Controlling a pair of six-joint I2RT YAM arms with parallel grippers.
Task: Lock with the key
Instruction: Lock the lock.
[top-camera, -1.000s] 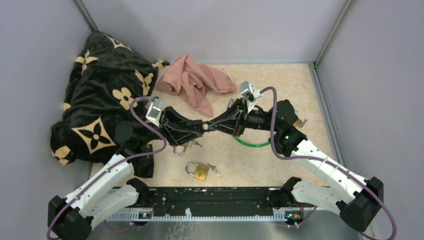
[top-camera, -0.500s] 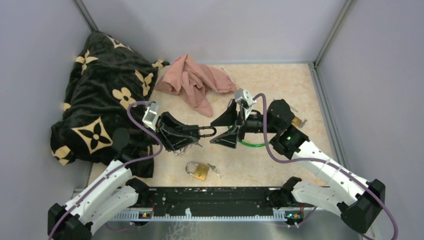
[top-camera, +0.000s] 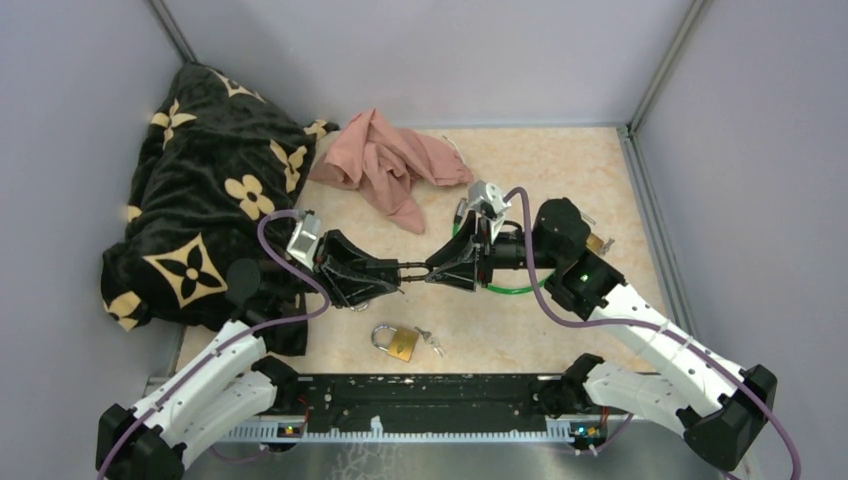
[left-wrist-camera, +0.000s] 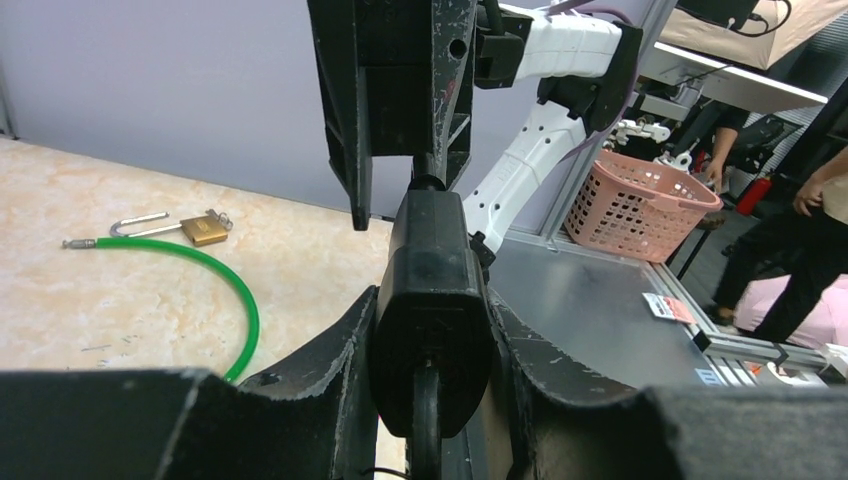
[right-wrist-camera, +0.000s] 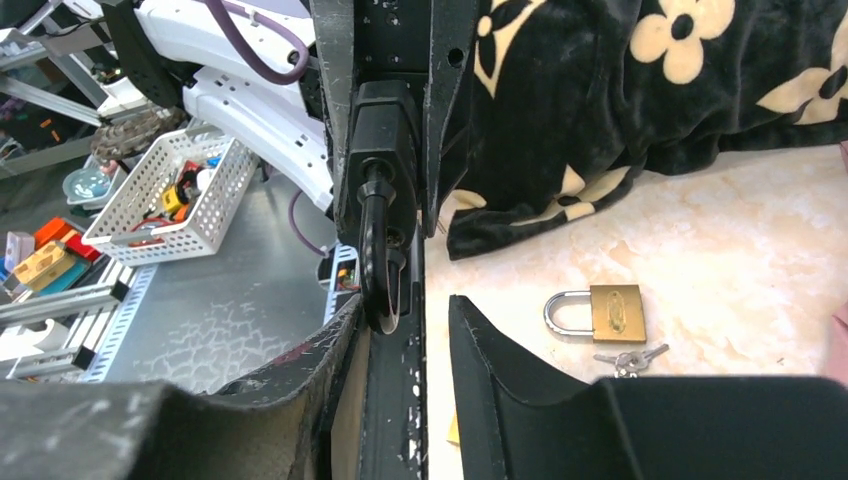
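Beige marbled surface (top-camera: 560, 170), grey walls. Mid-air above it, the black padlock (left-wrist-camera: 430, 290) has its body pinched by the left gripper (top-camera: 395, 272) fingers (left-wrist-camera: 330, 370). Half a second ago the right gripper (top-camera: 432, 270) fingers (right-wrist-camera: 495, 350) were spread wide; now narrower, still apart, either side of the shackle. Left wrist view shows the green cable (left-wrist-camera: 250, 320). Right wrist view doesn't, showing a brass padlock (right-wrist-camera: 612, 312) with keys (right-wrist-camera: 625, 358) instead.
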